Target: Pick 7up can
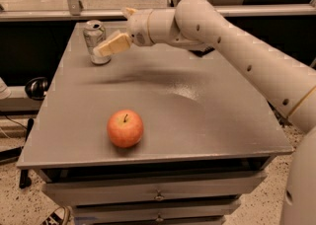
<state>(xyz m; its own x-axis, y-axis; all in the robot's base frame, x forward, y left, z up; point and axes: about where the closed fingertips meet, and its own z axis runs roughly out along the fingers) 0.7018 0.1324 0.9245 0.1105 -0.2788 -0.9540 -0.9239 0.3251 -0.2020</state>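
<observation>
Below the near edge of the grey counter (pixel 222 120) sit drawers (pixel 158 197). A red-yellow apple (pixel 125 128) rests on the near left part of the top, stem up. Well beyond it, the 7up can (pixel 94 39) stands upright at the far left corner. The gripper (pixel 110 30) hangs just right of the can, its pale fingers (pixel 113 44) spread wide and holding nothing. The lower fingertip overlaps the can's right side; contact cannot be told. The arm (pixel 237 46) reaches in from the right.
</observation>
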